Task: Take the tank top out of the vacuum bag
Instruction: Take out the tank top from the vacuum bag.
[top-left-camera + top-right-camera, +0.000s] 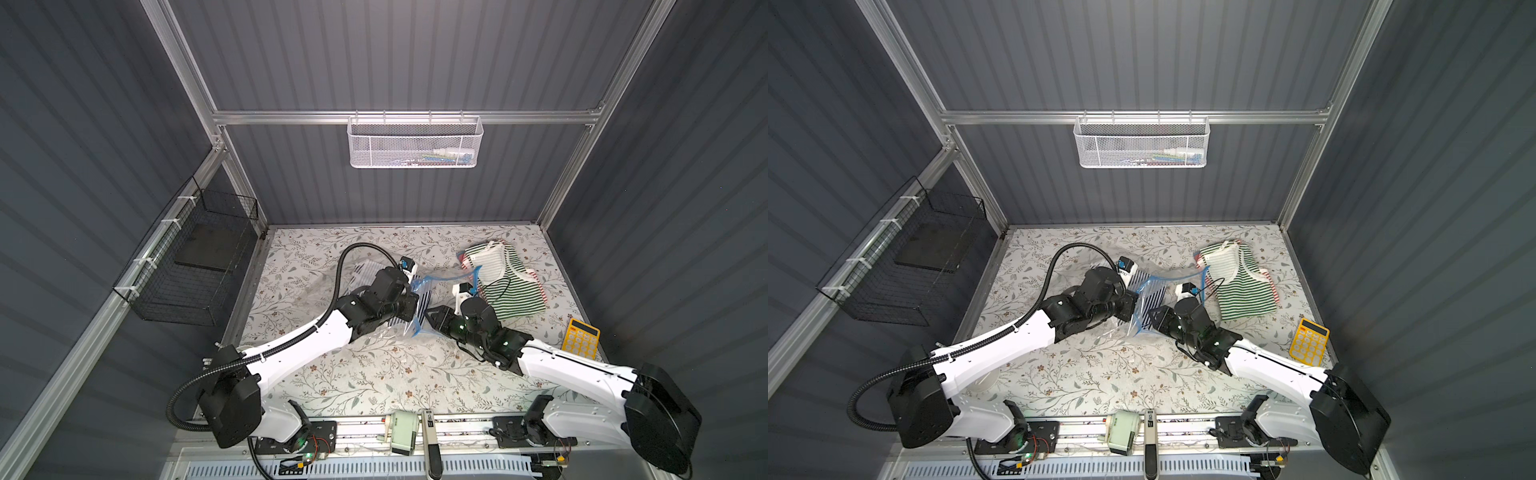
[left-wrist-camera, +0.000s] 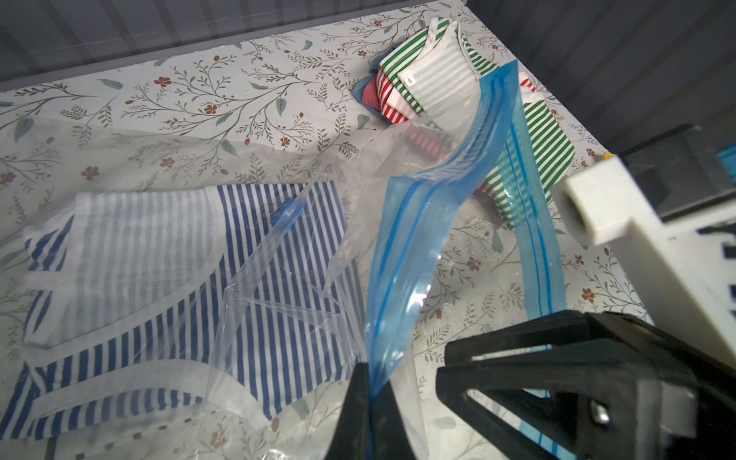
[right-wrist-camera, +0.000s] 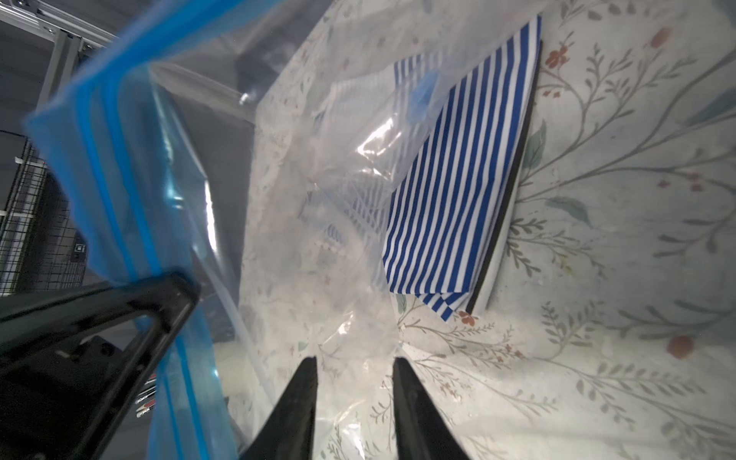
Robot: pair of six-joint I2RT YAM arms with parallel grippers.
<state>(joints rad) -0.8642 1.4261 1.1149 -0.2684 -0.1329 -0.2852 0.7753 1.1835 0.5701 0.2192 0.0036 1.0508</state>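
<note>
Dark grey ribbed walls point(image 1: 395, 62) box in a floral-printed desk point(image 1: 374, 382). Across its middle lies the vacuum bag point(image 1: 1152, 291), clear and crinkled, with its mouth held up and gaping. Inside, flat on the desk toward the closed end, is the blue-and-white striped tank top point(image 3: 458, 191), not yet out. A pile of green- and red-striped tops point(image 1: 505, 286) sits loose near the far right corner, and a yellow calculator point(image 1: 581, 338) lies nearer along that edge. The left hand point(image 2: 370, 402) is pinched together on the blue zip strip point(image 2: 414, 247), holding one lip high. The right hand point(image 3: 354, 370) points into the mouth with its fingers apart, gripping nothing and short of the cloth. The round blue valve cap point(image 2: 284, 211) sits over the tank top.

Slack film is bunched ahead of the right hand, so it may close on plastic rather than cloth and drag the whole bag. The thin strip could also slip from the left pinch and let the mouth collapse.

The only readable writing is a size tag, "S" point(image 2: 409, 81), at the neck of the green-striped top. The calculator's keys are too small to read.
</note>
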